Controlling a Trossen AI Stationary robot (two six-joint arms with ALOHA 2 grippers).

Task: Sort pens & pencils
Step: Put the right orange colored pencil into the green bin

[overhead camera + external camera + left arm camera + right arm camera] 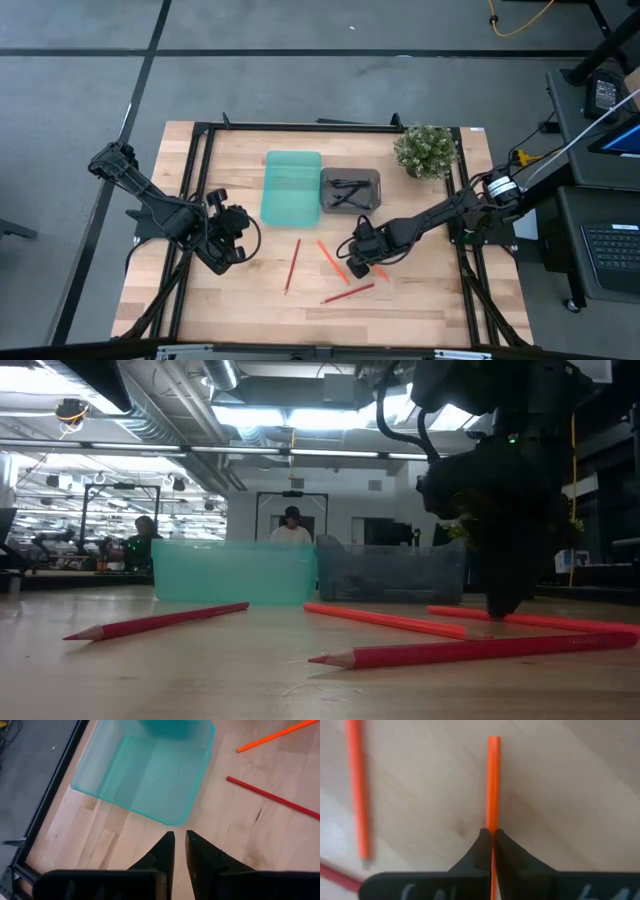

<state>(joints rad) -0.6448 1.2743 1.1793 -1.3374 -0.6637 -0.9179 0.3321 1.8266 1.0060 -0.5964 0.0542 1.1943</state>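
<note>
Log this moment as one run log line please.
right gripper: shut on orange pencil, on table | left gripper: idle near teal tray | grey tray: black pens inside

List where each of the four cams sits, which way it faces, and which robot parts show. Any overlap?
High: overhead, straight down; both arms, light wooden table.
Low: table height, level across; one dark arm descending, translucent teal plastic tray.
Left wrist: past left gripper fingers toward teal tray.
Right wrist: down past right gripper, shut on thin orange pencil.
Shared: teal tray in high, low, left wrist.
</note>
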